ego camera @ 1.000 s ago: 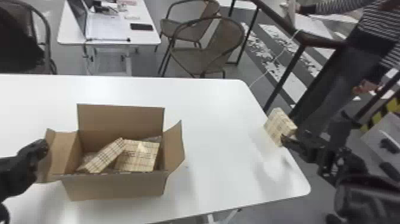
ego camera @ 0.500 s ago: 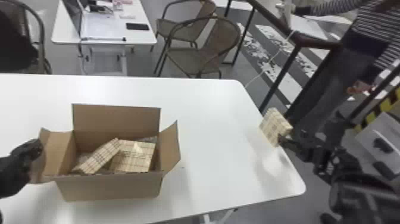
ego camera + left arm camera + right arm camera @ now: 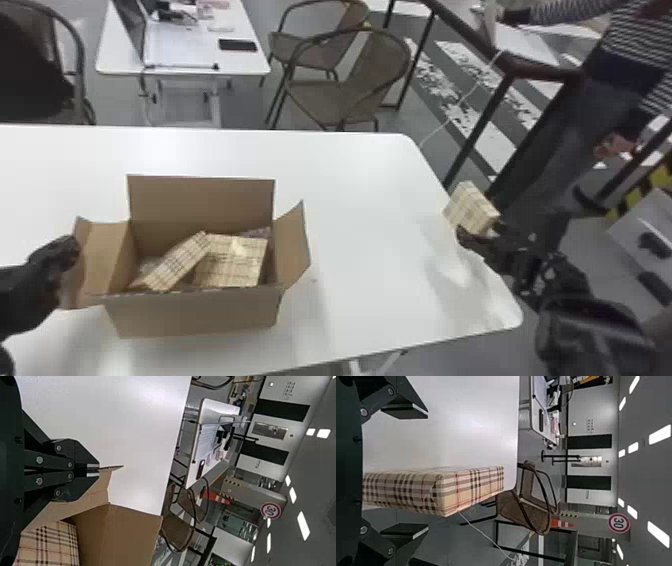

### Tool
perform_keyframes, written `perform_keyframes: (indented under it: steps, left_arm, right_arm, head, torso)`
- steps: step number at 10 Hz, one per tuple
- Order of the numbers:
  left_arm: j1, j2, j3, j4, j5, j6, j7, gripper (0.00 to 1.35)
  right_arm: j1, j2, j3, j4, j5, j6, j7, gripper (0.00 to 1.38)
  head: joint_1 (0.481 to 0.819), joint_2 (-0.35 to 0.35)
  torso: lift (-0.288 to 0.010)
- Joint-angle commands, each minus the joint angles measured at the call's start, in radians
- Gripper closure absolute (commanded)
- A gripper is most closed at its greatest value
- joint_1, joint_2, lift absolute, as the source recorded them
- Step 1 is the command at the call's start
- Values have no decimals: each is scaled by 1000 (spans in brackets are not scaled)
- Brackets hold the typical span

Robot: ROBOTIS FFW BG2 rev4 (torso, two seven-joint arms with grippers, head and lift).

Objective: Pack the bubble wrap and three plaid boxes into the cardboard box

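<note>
1. Brown cardboard forms the carton [image 3: 195,316], which we see open at the top on the white surface [image 3: 360,195].
2. We see its back flap [image 3: 200,204] upright, its right flap [image 3: 294,245] slanting outward, and its left flap [image 3: 102,250] spread toward the left claw [image 3: 70,248].
3. That claw is narrow: in the left wrist view we see its 2 fingers pinching the edge of the left flap.
4. Inside the carton we count 2 plaid boxes: 1 tilted plaid box [image 3: 177,262] at the left, leaning toward the other plaid box [image 3: 230,265], whose broad face shows at the right.
5. We make out what looks like bubble wrap [image 3: 149,267] beside the tilted box, partly hidden.
6. The 3rd plaid box [image 3: 465,210] is well apart from the carton, by the surface's right edge; we cannot tell whether it rests there.
7. The right claw [image 3: 477,232] is wide, and in the right wrist view we see that box between its 2 fingers, with a gap on the side of 1 finger.
8. Behind the surface we see a laptop [image 3: 175,47] and a phone [image 3: 237,45] on a back table [image 3: 252,62], with 2 chairs [image 3: 350,82] beside it.
</note>
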Motion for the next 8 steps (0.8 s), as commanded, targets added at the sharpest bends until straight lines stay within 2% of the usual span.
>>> perform_keyframes:
  steps: [1, 2, 3, 4, 5, 7, 8]
  left_arm:
    - [5, -6, 2, 1, 0, -2, -1, 1216]
    - [4, -6, 2, 1, 3, -2, -1, 1216]
    - [5, -6, 4, 1, 3, -3, -2, 1216]
    - [5, -6, 4, 1, 3, -3, -2, 1216]
    - [7, -6, 4, 3, 3, -3, -2, 1216]
    - [8, -6, 4, 3, 3, -3, -2, 1216]
    - [8, -6, 4, 5, 3, -3, -2, 1216]
  right_arm:
    - [-18, 4, 2, 24, 12, -26, -5, 286]
    - [-20, 7, 5, 21, 24, -27, -10, 383]
    - [-12, 7, 5, 12, 23, -38, -20, 883]
    - [22, 10, 5, -37, 4, -39, -74, 1317]
    - [58, 15, 5, -79, -39, -50, -129, 1245]
    - [84, 17, 5, -113, -77, -56, -143, 1246]
    - [89, 26, 5, -134, -74, -56, -148, 1246]
  head:
    - [695, -268]
    - [695, -265]
    - [695, -263]
    - [695, -263]
    - [695, -266]
    - [695, -282]
    - [695, -281]
  torso:
    - [-132]
    - [-132]
    - [-132]
    - [-132]
    - [-132]
    - [-132]
    - [-132]
